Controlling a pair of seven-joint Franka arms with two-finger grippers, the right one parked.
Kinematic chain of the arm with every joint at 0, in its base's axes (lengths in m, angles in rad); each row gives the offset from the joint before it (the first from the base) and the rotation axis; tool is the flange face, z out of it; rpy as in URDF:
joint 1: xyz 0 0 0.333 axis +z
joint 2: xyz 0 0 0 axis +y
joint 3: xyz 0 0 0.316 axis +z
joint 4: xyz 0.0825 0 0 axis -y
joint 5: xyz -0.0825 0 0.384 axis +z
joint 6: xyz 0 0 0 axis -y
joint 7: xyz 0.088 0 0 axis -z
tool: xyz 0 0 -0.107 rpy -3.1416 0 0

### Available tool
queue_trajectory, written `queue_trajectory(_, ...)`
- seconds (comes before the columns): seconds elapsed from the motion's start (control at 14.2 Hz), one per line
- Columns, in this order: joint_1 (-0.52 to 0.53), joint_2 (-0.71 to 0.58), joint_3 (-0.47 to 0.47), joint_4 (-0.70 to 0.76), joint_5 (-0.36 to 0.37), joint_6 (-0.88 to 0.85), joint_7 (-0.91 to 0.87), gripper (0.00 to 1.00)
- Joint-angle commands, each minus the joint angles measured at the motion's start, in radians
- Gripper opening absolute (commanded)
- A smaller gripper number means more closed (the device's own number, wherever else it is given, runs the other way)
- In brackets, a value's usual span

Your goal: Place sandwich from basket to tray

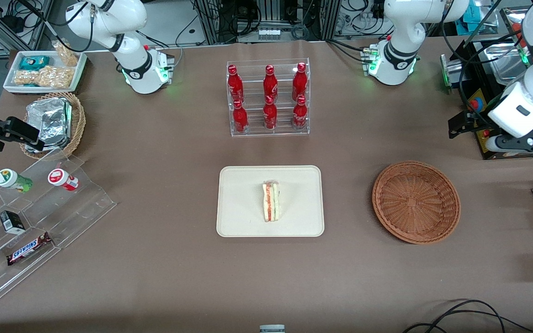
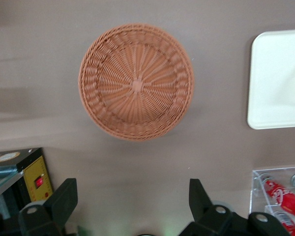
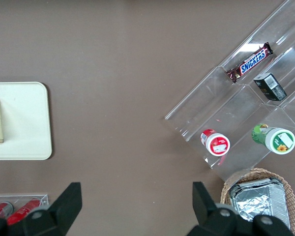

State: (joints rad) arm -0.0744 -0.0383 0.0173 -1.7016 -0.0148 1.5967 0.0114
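Front view – layered sandwich (image 1: 271,201) on tray (image 1: 243,217) – tool (image 2: 132,196) spread

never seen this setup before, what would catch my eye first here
Probably the sandwich, standing alone in the middle of the cream tray, and the round woven basket lying empty beside it toward the working arm's end. The red bottles in a clear rack stand out farther from the camera, while the gripper hangs open above the table near the basket.
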Motion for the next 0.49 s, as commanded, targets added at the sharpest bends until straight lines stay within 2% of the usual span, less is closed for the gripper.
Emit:
queue_trajectory(0.0, 0.028, 0.023, -0.005, 0.066, -0.03, 0.002, 0.047, 1.0)
queue_trajectory(0.42, 0.09, 0.066, -0.068, 0.123, -0.02, 0.023, 0.036, 1.0)
